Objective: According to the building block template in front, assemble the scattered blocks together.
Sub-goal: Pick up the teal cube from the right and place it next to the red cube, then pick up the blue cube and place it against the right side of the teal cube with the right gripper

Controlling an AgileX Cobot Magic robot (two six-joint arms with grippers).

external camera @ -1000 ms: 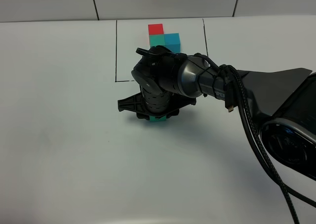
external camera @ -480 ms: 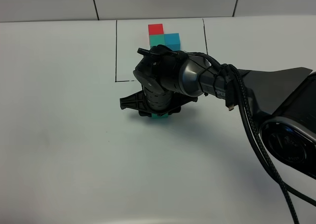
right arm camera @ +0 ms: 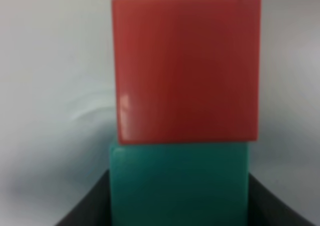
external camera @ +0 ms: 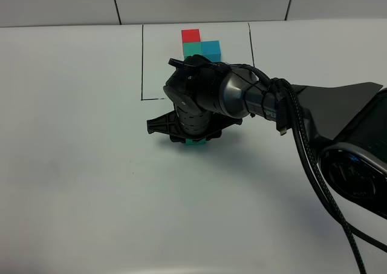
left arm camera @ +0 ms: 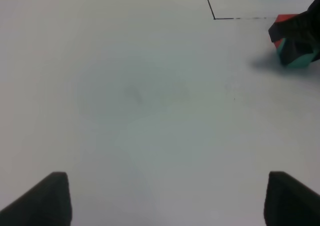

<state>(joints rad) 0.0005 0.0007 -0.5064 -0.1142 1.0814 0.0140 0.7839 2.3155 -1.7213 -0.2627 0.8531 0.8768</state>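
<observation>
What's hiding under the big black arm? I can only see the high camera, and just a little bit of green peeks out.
Observer: The right wrist camera shows a teal-green block squeezed between the fingers of the right gripper.
Operator: Is there a red one too?
Observer: Yes, a red block sits touching it, side against side.
Operator: Where's the other arm?
Observer: The left wrist camera shows the left gripper open above the white table, holding nothing.

Inside the black outline (external camera: 142, 62) sat three template cubes (external camera: 192, 48): one red, one teal-green, one blue. Outside it showed two more: one loose red cube (right arm camera: 186, 69), one loose teal-green cube (right arm camera: 179, 183)
</observation>
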